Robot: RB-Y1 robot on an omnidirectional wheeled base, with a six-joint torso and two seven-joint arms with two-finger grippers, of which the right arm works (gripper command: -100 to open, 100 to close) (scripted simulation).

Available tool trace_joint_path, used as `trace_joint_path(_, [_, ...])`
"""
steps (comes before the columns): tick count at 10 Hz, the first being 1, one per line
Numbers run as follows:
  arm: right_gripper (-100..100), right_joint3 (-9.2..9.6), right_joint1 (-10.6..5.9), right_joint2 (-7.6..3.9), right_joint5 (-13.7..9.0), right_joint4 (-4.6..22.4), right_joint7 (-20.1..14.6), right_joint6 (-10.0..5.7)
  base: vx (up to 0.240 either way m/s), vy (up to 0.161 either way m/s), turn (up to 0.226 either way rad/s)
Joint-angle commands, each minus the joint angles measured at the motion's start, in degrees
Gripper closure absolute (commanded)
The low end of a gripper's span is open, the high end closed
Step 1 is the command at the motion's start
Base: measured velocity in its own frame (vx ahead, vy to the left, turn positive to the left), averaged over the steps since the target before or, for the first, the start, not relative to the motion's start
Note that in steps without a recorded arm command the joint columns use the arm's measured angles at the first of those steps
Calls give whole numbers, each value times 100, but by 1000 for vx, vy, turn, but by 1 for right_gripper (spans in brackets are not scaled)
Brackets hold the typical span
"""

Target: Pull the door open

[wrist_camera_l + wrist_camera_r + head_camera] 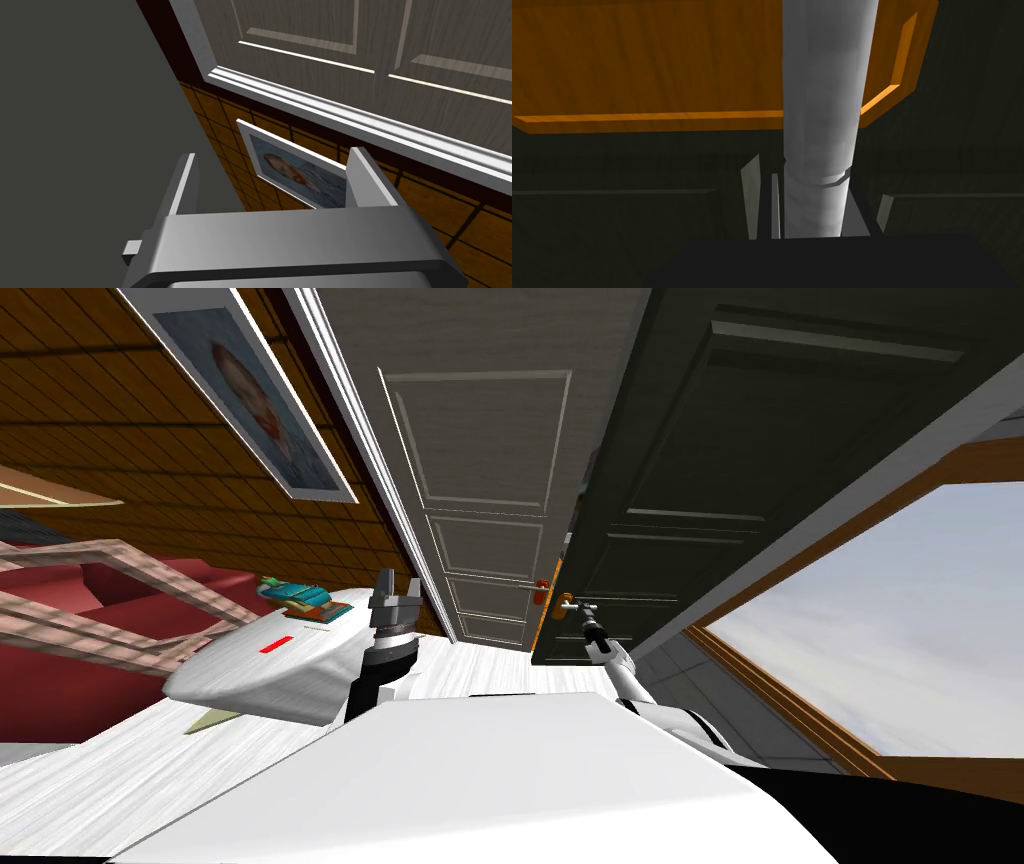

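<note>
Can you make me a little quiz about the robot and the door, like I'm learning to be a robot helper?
1. True or false: the right pincer is shut on the grey handle of the dark door.
2. What colour is the plate behind that handle? A) blue B) orange C) green
3. Fill in the missing word: the left pincer holds nothing, and its two fingers stand ____.

Key: 1 true; 2 B; 3 open.
</note>
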Motion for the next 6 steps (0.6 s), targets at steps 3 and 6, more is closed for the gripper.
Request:
trace_joint_path(3, [100,297,10,-39,140,-75,-269,-137,-213,-114,136])
trace_joint_path(6, [100,427,45,-14,197,-234,-369,-69,-155,-116,93])
